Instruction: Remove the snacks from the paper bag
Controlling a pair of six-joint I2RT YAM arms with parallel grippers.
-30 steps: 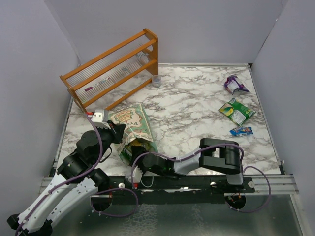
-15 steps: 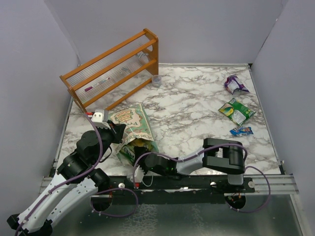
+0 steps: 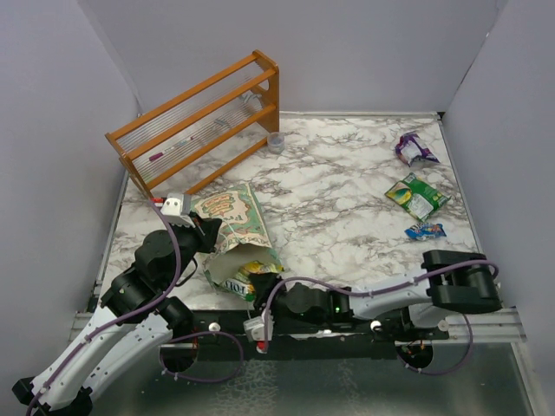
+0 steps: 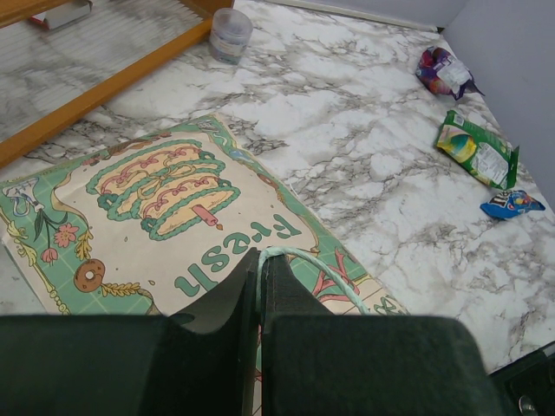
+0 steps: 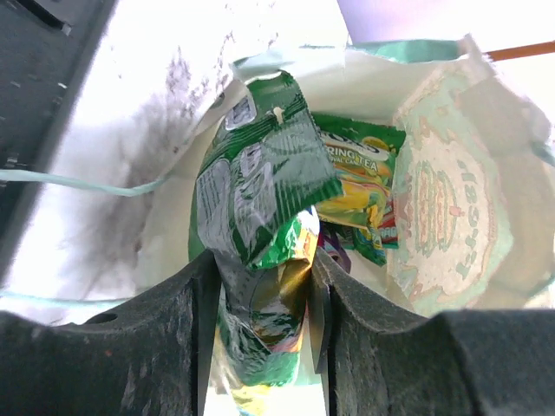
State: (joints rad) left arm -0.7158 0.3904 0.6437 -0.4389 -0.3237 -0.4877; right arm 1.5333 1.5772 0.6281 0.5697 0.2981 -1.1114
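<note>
Our right gripper (image 5: 260, 290), half closed, clamped a green packet (image 5: 256, 191) at the mouth of the paper bag (image 5: 451, 217), the packet's long axis running along the fingers into the bag. Our left gripper (image 4: 260, 282), fully closed, pinched the bag's handle (image 4: 316, 257). The near edge of the table (image 3: 347, 199) sat close behind; open marble lay rightward
</note>
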